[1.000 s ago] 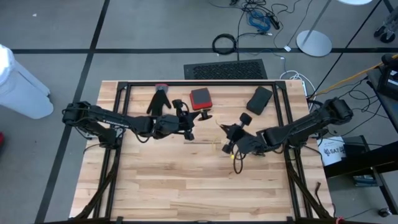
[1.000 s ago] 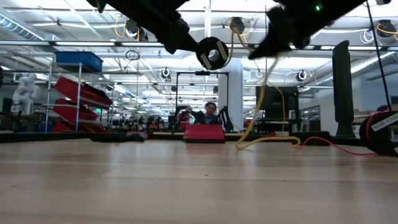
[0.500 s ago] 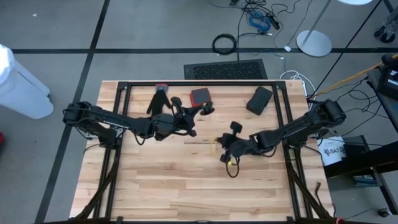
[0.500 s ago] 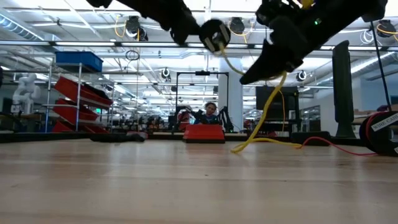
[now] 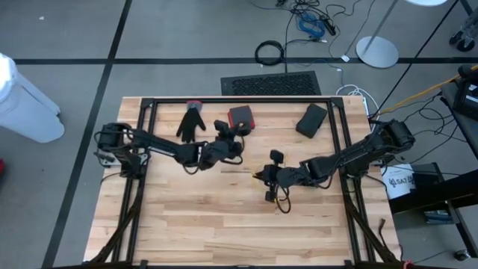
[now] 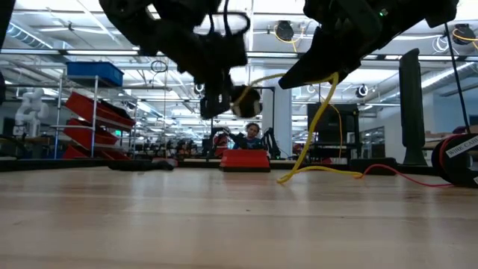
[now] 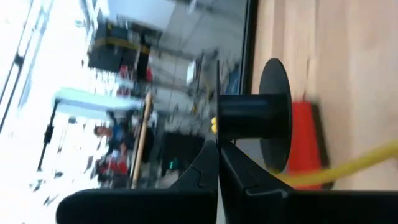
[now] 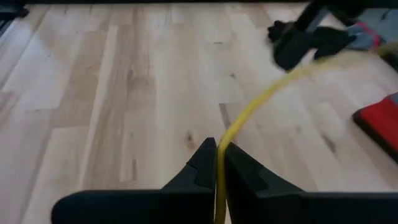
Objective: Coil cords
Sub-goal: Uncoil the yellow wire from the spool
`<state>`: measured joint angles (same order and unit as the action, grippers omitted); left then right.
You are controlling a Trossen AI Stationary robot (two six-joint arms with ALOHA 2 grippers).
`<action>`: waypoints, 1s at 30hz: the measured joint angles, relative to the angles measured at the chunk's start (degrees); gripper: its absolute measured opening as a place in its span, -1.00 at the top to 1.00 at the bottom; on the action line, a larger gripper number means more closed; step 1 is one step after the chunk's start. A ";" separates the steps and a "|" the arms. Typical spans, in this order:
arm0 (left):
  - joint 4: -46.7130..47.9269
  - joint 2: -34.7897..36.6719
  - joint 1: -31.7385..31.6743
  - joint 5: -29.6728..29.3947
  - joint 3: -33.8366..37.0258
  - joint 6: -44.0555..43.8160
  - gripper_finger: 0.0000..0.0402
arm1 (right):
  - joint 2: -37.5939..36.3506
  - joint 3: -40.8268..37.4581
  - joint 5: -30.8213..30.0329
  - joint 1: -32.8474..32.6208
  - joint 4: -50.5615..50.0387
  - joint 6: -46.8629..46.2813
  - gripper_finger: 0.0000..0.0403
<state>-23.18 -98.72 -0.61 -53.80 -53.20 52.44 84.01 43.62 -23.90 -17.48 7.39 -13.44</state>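
We see the long thin yellow cord (image 6: 317, 123) up in the air over the middle of the light wooden table (image 5: 224, 224). It runs between our 2 dark grippers, and the rest of it hangs down from the right gripper (image 8: 217, 149) and curls on the wood on the right side of the table. That gripper's fingers are squeezed tight on the cord, as the right wrist view shows. The left gripper (image 5: 237, 142) is a bit to the left and farther back. Its fingers are pressed together too, and they hold a black spool that the yellow cord runs to. Just behind the left gripper lies a flat red box (image 5: 240, 116). A floppy black glove (image 5: 192, 122) lies to the left of the box, and a dark grey pouch (image 5: 311, 119) lies at the far right.
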 joint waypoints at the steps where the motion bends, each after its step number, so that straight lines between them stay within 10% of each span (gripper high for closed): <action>1: 0.91 0.00 -0.56 -0.42 0.04 -0.78 1.00 | 0.00 0.00 -0.40 -0.02 -0.54 -0.61 0.93; 17: 24.05 0.09 -12.22 2.99 0.47 -21.98 1.00 | 0.00 0.00 -3.26 0.66 -5.38 -2.40 0.27; 30: 23.18 0.22 -18.67 11.40 8.25 -29.66 1.00 | -4.07 0.00 -9.52 0.63 -10.79 -3.00 0.20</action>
<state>-0.01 -98.50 -19.28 -42.40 -44.95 22.78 79.93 43.62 -33.42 -16.85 -3.40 -16.44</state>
